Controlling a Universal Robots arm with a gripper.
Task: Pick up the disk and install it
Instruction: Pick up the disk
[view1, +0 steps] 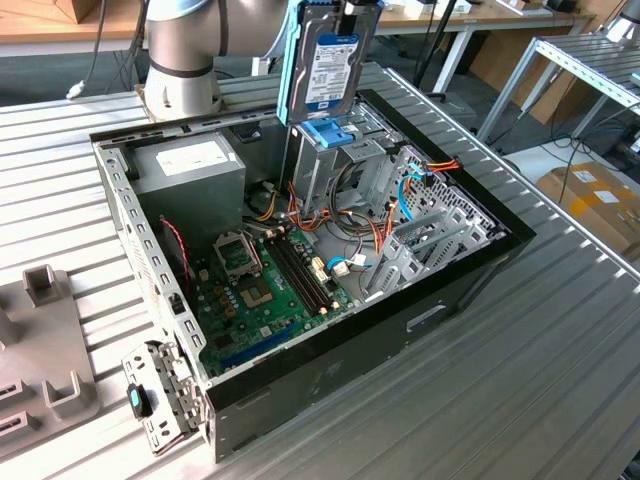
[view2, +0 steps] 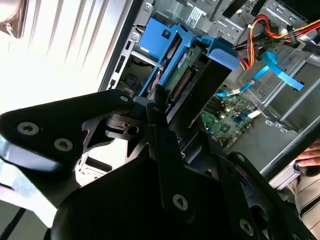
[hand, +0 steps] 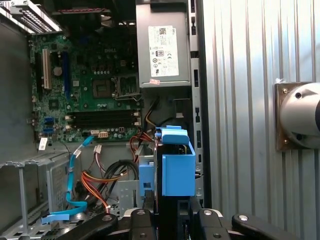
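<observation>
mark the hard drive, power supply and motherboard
silver-grey hard drive in light-blue carrier (view1: 335, 65): exterior view, white label
grey metal power supply box (view1: 192, 168): exterior view, labelled face
green motherboard (view1: 245, 300): exterior view, board middle

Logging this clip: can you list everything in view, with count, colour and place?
the disk: one, silver-grey, white label, light-blue carrier; held upright above the drive cage
drive cage: one, bare metal with a blue latch; inside the case
computer case: one, black, open; lying on the table
motherboard: one, green; case floor
power supply: one, grey; case corner nearest the arm's base
cables: several, orange, red, yellow, light blue; beside the cage
table: one, ribbed grey metal
fixtures: a few, grey; exterior view's left
cardboard box: one, brown; exterior view's right
arm: one, silver-grey; behind the case
gripper: one, black; shut on the disk
</observation>
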